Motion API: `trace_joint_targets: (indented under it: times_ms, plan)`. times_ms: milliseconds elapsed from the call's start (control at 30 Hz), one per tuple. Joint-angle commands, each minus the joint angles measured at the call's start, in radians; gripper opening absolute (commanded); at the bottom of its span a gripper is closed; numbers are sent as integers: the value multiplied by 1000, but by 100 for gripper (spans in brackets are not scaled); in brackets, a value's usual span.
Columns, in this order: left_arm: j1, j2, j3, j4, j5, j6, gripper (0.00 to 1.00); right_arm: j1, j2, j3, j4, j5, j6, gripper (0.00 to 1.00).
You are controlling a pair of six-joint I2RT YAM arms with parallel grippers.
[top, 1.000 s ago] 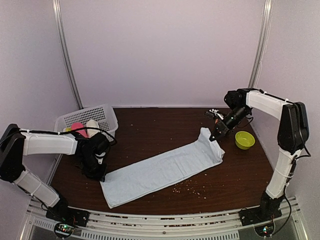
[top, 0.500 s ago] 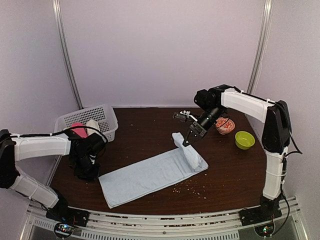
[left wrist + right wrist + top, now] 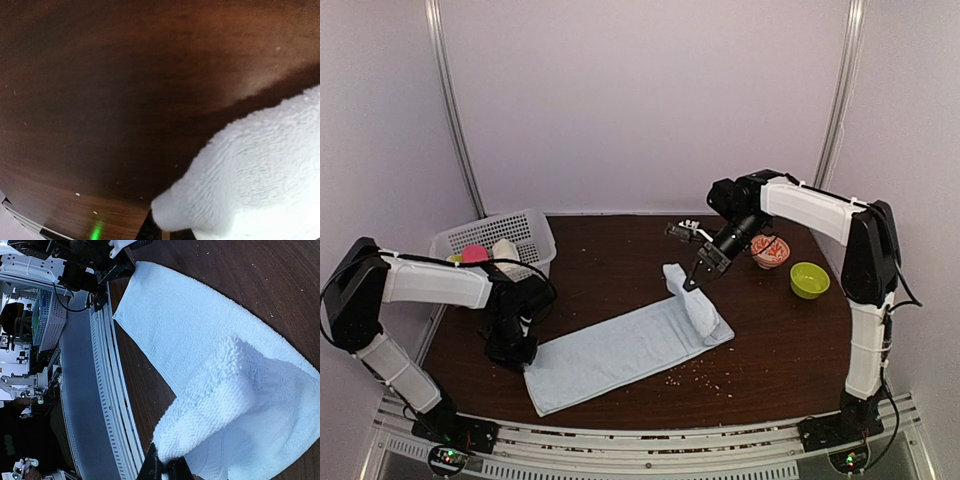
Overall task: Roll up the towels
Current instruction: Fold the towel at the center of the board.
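Note:
A pale blue towel (image 3: pixel 610 352) lies diagonally across the dark table. Its far end is folded back over itself into a raised lump (image 3: pixel 698 308). My right gripper (image 3: pixel 692 285) is shut on that folded end, and in the right wrist view the terry edge (image 3: pixel 210 405) bunches right at my right gripper (image 3: pixel 164 467). My left gripper (image 3: pixel 520 352) sits at the towel's back left corner. In the left wrist view that corner (image 3: pixel 240 180) rises from my left gripper (image 3: pixel 167 234), whose dark fingers stand close together on it.
A white basket (image 3: pixel 535 232) at the back left holds a pink roll (image 3: pixel 473 254) and a cream-white roll (image 3: pixel 506 250). A red patterned bowl (image 3: pixel 770 250) and a yellow-green bowl (image 3: pixel 809 280) stand at the right. Crumbs (image 3: pixel 690 376) dot the table near the towel.
My right gripper carried the towel's far end leftward and folded it over the towel. My left gripper moved onto the back left corner and closed.

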State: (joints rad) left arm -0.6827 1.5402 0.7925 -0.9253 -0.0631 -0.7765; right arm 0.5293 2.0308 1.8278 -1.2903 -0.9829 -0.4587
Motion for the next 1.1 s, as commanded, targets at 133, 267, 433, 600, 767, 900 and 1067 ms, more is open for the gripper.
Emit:
trace_joint_targets:
  times_ms: [133,267,433,600,767,900,1067]
  plan:
    - [-20,167,122,184,46,62,6,-75,-90,12,11,71,36,0]
    - [-24,211,179,205,45,77,4,-54,-110,5,34,44,75,0]
    - [-24,187,188,141,-3,72,4,4,-91,20,74,40,132,0]
    - [-21,97,186,-4,-78,26,13,106,-46,71,151,5,228,0]
    - [4,-11,166,-100,-120,-17,26,196,-23,112,282,-15,380,0]
    - [38,-69,135,-125,-130,-11,27,253,-7,103,383,-10,509,0]
    - [71,-93,143,-149,-161,9,27,325,40,100,471,16,621,0]
